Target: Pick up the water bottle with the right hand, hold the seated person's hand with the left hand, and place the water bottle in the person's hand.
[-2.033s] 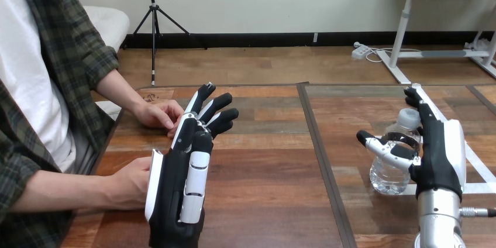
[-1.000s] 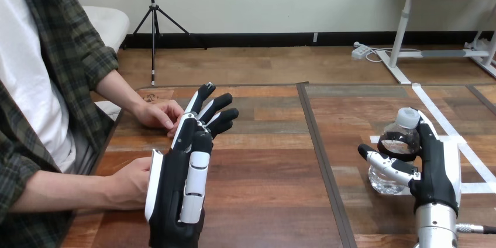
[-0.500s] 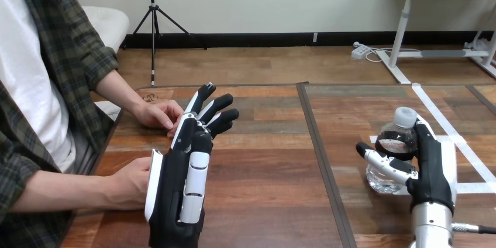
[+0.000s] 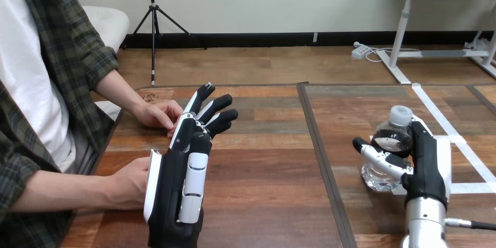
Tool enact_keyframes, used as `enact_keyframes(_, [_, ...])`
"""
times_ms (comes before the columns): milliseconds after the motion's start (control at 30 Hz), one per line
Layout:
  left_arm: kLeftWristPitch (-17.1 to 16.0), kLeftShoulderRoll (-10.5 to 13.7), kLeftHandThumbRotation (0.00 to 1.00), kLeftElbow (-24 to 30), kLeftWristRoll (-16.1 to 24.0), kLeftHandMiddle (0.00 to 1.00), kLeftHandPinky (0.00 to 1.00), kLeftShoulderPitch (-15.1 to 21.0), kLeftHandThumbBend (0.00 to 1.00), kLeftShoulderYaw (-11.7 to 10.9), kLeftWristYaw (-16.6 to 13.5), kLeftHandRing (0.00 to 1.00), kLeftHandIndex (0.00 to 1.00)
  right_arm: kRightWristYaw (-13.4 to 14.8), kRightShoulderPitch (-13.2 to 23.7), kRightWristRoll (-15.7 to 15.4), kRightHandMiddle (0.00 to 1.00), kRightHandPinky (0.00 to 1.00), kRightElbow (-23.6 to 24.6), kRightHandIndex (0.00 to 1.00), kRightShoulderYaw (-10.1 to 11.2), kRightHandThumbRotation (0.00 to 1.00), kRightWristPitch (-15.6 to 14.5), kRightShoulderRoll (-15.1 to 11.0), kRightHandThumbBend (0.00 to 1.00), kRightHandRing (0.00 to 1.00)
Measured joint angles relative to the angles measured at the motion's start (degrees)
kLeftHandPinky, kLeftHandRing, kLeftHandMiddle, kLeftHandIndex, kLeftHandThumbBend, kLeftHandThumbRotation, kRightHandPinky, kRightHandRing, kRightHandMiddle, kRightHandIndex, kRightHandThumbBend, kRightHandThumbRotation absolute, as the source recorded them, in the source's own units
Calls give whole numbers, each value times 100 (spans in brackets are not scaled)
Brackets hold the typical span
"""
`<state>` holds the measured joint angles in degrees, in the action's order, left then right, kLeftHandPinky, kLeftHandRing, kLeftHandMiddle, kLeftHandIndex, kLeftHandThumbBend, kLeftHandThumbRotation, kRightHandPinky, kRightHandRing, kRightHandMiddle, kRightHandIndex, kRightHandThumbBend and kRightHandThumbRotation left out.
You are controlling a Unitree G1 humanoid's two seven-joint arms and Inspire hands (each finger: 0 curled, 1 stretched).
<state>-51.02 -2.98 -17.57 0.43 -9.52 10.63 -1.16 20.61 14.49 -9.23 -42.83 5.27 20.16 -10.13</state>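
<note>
Water bottle [image 4: 391,135] of clear plastic, shut with a pale cap [image 4: 400,113], stands at the right side of the wooden surface [image 4: 263,172], leaning a little with its cap toward the right. Clear liquid shows in its lower part; how high it reaches cannot be told, since a dark band and the thumb cross the middle. The right hand [image 4: 430,172] has hold of it: the thumb [image 4: 377,157] wraps across the front and the fingers [image 4: 422,137] curl round the far side. Whether the base rests on the surface or hangs just above it cannot be told. White tape [image 4: 476,188] lies on the surface just beside the bottle.

At the left side, well apart from the bottle, the left hand [image 4: 175,189] stands on edge with its fingers [image 4: 215,107] straight and slightly spread, holding nothing. The person's nearer hand [image 4: 131,181] lies against the back side of it, partly hidden; no finger is curled round it. The person's farther hand [image 4: 157,113] rests on the surface just beside the left hand's fingertips.
</note>
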Motion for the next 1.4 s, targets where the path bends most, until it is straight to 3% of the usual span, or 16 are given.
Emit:
enact_keyframes(667, [0,0,100,0,0,83,79,-1,60,-1,-6,78,90,391,323,31,53,44,-656,56,20,0,373,145,71,49])
enact_keyframes(1400, [-4,0,100,0,-2,83,79,-3,60,-3,-8,78,90,703,478,-5,48,39,-860,50,1,0,439,142,72,43])
